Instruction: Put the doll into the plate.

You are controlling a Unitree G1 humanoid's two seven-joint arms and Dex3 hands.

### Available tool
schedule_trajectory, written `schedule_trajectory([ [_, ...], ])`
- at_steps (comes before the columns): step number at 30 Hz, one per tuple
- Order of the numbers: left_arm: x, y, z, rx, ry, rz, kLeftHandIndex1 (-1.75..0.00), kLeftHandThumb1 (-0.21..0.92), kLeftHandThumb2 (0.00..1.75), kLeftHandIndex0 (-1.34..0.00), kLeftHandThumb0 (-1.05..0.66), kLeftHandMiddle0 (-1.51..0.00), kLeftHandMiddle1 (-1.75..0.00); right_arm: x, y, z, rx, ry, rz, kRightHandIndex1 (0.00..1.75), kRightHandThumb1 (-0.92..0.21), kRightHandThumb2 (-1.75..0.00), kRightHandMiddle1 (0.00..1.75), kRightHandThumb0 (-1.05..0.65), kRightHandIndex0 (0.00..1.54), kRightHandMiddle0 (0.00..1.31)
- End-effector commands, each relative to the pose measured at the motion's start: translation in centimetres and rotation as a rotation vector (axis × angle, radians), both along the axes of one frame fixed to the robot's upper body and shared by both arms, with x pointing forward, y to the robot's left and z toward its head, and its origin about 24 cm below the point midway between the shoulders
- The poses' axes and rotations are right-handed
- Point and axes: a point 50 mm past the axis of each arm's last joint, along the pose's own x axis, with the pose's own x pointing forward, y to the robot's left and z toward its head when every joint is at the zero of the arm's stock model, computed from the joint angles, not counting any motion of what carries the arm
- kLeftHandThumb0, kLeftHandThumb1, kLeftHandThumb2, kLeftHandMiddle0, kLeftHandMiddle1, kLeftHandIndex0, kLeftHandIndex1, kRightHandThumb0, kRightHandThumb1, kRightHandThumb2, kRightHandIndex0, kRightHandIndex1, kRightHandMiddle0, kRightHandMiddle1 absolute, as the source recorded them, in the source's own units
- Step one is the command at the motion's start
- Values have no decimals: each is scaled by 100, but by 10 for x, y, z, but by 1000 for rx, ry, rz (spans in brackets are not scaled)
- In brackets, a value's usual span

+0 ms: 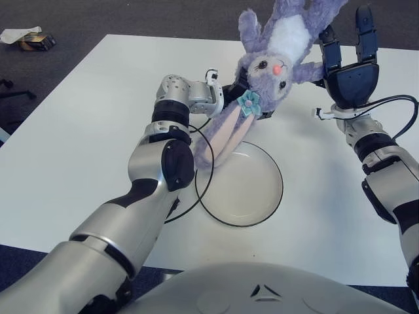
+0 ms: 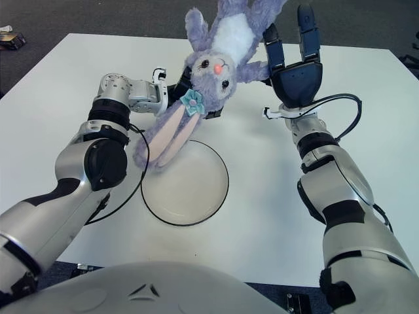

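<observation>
Risk sits mainly in how the doll (image 1: 278,52) hangs: upside down above the far side of the table (image 1: 78,124), head by the left hand (image 1: 226,98), body up against the right hand (image 1: 350,62), long ears drooping toward the plate (image 1: 242,183). Right fingers look spread upright beside the plush, not clamped; whether the left actually grips is hidden. Released here, it would likely drop beyond the plate's far rim
</observation>
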Motion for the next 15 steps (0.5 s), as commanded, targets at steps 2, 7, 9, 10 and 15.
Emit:
schedule_trajectory([
  [2,1,-1,-4,19,16,44,-170,-7,175,-68,-1,-92,-175,-1,-3,0,50,-1,8,2,-83,-34,45,-79,3,0],
  [7,4,-1,-7,43,38,110,-173,40,120,-49,-30,-108,-175,-4,-5,-16,184,118,14,3,-82,-36,48,-80,6,0],
  [9,5,-1,-8,45,44,129,-174,52,105,-43,-36,-112,-175,-6,-5,-20,204,135,24,3,-82,-37,49,-80,6,0],
  [10,6,-1,-8,45,46,139,-174,54,103,-42,-37,-112,-175,-7,-5,-22,209,138,36,3,-82,-37,48,-80,6,0],
  [15,7,-2,-10,49,47,165,-175,61,94,-39,-39,-113,-175,-9,-4,-23,225,146,72,3,-77,-43,42,-77,6,0],
])
